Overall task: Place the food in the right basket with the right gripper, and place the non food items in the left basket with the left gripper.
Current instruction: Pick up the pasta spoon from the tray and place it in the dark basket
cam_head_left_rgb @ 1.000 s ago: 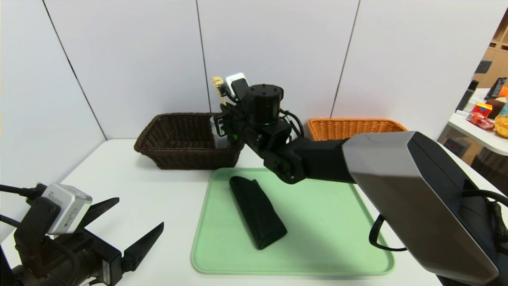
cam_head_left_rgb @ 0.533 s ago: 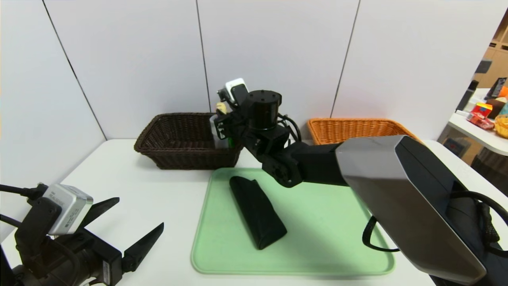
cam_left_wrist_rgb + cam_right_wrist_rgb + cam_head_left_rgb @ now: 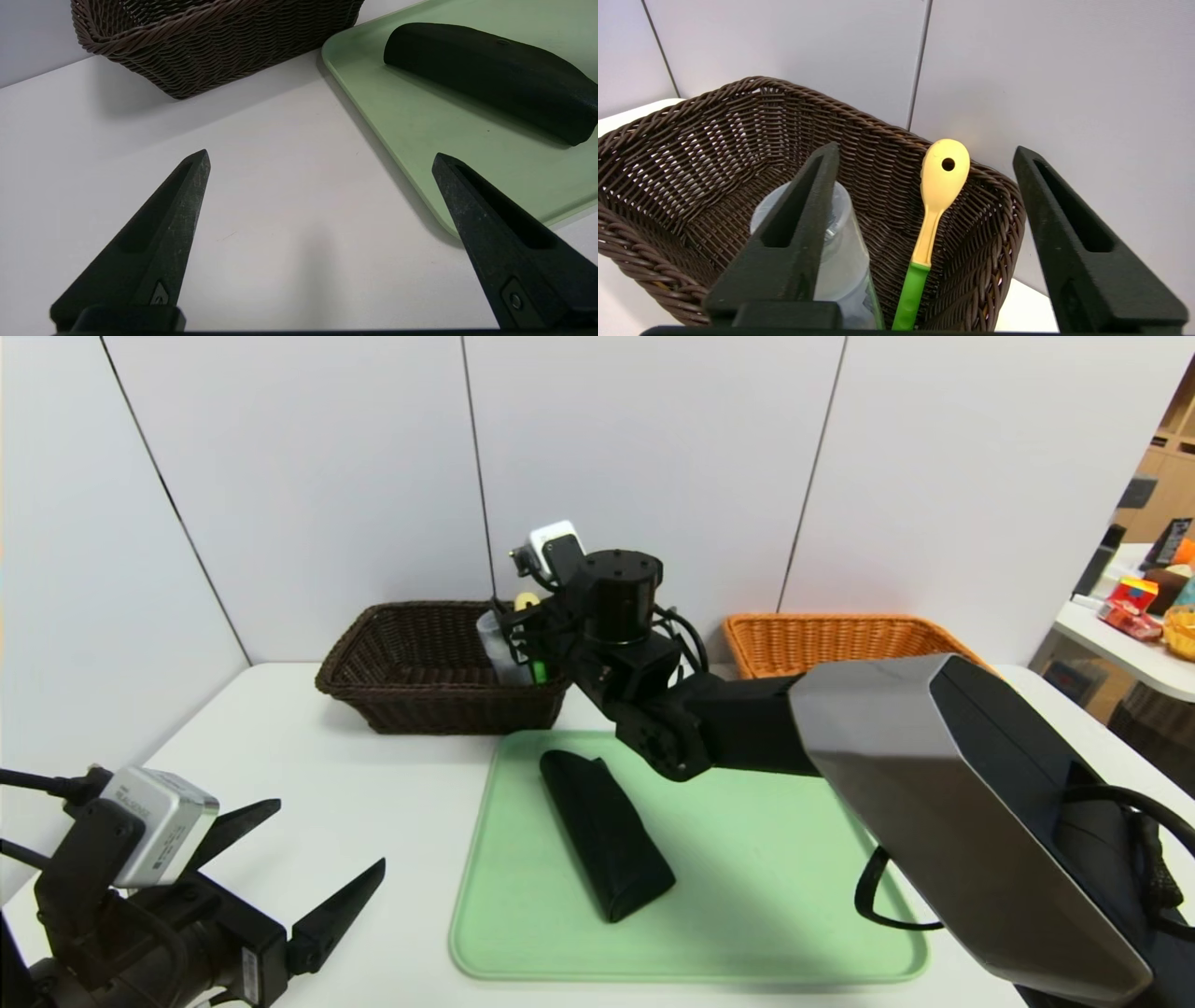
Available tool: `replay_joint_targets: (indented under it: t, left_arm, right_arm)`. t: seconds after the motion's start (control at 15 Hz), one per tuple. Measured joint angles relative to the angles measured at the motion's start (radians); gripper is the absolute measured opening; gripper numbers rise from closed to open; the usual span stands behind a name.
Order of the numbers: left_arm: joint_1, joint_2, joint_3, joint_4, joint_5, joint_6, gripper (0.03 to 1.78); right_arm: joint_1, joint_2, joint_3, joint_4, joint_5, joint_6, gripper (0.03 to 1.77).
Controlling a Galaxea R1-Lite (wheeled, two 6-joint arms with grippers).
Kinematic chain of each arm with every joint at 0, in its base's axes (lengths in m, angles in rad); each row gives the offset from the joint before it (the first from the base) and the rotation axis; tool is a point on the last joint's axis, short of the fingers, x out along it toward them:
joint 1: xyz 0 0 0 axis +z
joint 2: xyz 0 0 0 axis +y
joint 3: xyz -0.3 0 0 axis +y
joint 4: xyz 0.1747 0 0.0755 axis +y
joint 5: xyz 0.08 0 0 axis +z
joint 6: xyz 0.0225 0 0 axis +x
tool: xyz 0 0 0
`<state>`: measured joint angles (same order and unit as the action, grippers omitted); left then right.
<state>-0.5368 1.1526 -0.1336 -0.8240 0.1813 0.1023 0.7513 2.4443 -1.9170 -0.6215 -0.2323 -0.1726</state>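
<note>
My left gripper (image 3: 308, 868) spread, empty, near table's front-left corner; black case (image 3: 605, 833) lies right-forward, long axis diagonal on tray (image 3: 794, 933); right gripper (image 3: 924, 224) splayed over dark basket (image 3: 411, 663).

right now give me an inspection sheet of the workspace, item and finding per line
surface: white table with green tray on it
job's things: black case lies on the tray; yellow spoon and white bottle stand in the dark brown basket; orange basket behind the tray, contents hidden; food not seen
clutter: nothing seen
grippers: right gripper above the dark basket, jaws open, spoon between them untouched; left gripper parked low over the table, jaws open, empty
cables: black cable loops under the right arm
surroundings: white wall panels; side table with colourful items
</note>
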Motion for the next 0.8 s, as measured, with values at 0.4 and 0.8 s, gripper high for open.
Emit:
replay_joint_targets:
  t: [0.4,0.8]
  left_arm:
    - [0.000,0.001,0.000,-0.001,0.000,-0.003,1.69]
    - [-0.002,0.007,0.000,-0.001,0.000,-0.002,1.69]
  right_arm:
    - [0.006,-0.119,0.226,-0.039,0.000,0.003,1.52]
    - [-0.014,-0.174,0.322,-0.077,-0.004,-0.013,1.60]
